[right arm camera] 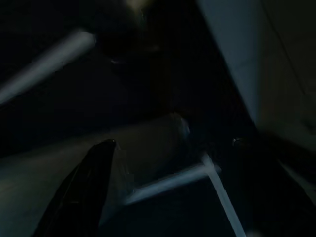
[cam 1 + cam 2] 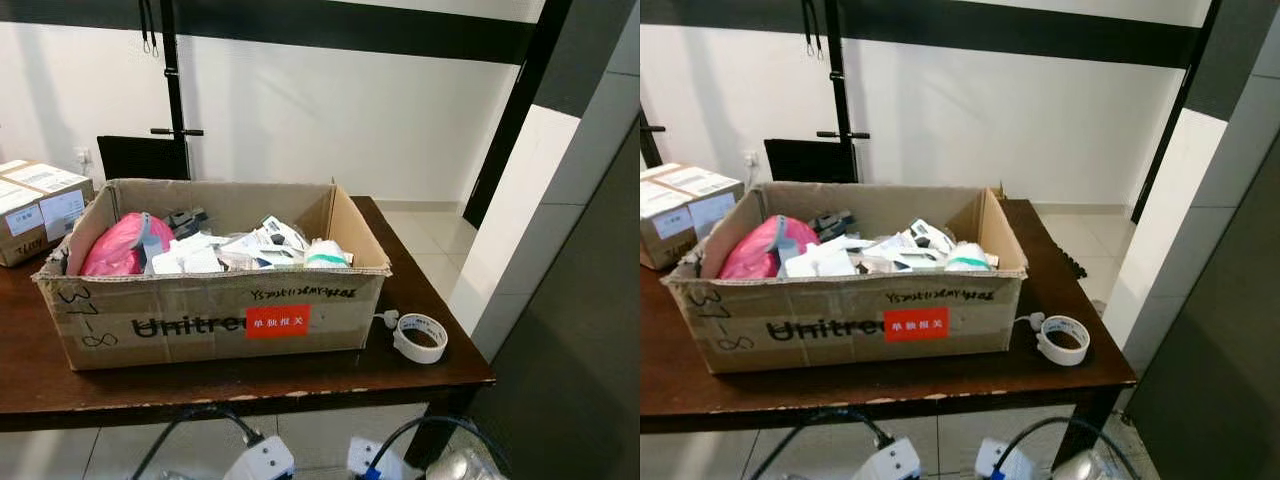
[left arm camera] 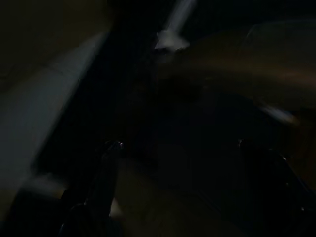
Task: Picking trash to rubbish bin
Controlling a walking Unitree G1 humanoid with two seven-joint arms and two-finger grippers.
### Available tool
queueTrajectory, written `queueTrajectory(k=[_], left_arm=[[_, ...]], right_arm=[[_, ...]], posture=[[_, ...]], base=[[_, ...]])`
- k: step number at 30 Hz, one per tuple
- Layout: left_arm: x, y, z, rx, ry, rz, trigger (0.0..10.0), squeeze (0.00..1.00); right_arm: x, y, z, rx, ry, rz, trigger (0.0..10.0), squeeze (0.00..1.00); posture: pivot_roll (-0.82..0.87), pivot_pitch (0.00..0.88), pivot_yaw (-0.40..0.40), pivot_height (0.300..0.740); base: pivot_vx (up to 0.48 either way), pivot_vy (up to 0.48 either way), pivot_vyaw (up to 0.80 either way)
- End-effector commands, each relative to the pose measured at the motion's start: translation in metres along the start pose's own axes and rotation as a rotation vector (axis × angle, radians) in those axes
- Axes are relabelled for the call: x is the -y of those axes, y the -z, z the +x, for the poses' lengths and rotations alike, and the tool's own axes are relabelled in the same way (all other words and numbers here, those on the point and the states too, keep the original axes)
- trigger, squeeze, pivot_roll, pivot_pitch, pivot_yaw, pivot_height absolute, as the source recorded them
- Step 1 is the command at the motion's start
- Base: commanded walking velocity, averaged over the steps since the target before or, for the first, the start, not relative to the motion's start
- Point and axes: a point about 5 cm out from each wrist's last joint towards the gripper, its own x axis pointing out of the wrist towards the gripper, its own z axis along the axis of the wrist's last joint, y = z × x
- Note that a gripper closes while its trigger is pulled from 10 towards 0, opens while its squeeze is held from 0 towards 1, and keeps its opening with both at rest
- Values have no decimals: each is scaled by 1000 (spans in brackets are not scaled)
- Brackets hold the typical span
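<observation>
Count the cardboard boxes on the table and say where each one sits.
2. The big open box full of trash sits mid-table near the front edge; a smaller sealed box sits at the table's left, cut off by the frame. Others may be out of view.

Open cardboard box sits on the dark table, heaped with trash: pink bag at left, white wrappers piled centre to right.

You have a big cardboard box at the frame's centre on the table, with trash piled inside it. A tape roll lies on the table just right of the box, and a smaller box sits at the left edge.
</observation>
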Motion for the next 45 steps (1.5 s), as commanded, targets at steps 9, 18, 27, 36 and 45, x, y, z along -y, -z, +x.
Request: queueTrajectory(k=[9,18,27,36,45], left_arm=[[-17,66,32,1,-338,-268,10000,0],[-36,116,10,31,-699,-561,10000,0],[-52,104,4,130,-742,-600,10000,0],[-54,110,7,105,-862,-662,10000,0],[-53,110,8,141,-826,-636,10000,0]], right_arm=[[-8,43,26,-100,294,202,10000,0],[-19,74,30,28,622,750,10000,0],[-21,76,33,85,651,897,10000,0],[-10,67,30,19,699,819,10000,0],[-1,54,30,14,702,769,10000,0]], posture=[[79,22,-78,740],[69,6,-76,740],[67,0,-70,740],[74,0,-66,740],[78,0,-77,740]], base=[[0,0,0],[0,0,0],[0,0,0],[0,0,0],[0,0,0]])
